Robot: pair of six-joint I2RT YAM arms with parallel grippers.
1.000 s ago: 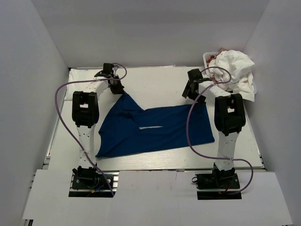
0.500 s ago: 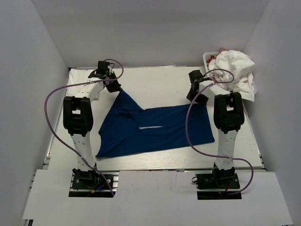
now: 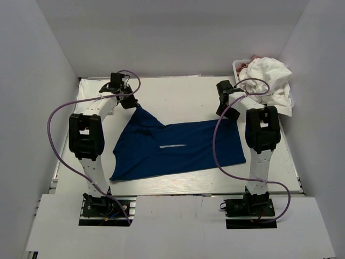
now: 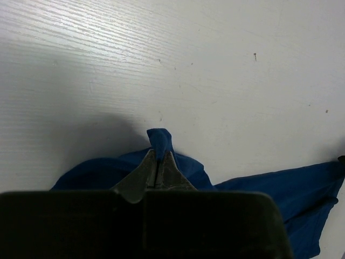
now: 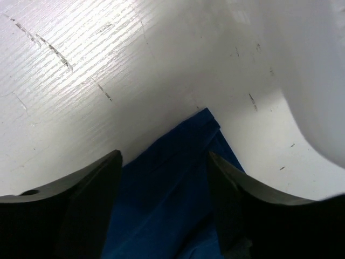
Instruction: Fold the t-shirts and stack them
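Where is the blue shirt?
Seen from above, the blue shirt lies spread on the middle of the table. The left gripper pinches its far-left corner.

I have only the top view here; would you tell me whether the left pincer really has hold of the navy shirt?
Observer: Yes. In the left wrist view the left pincer is shut on a small peak of the navy shirt, and a tuft pokes out past the tips.
Operator: Thank you. And what about the other arm?
Observer: In the right wrist view the right pincer is open, with a finger on either side of the cloth's corner and nothing pinched between them.
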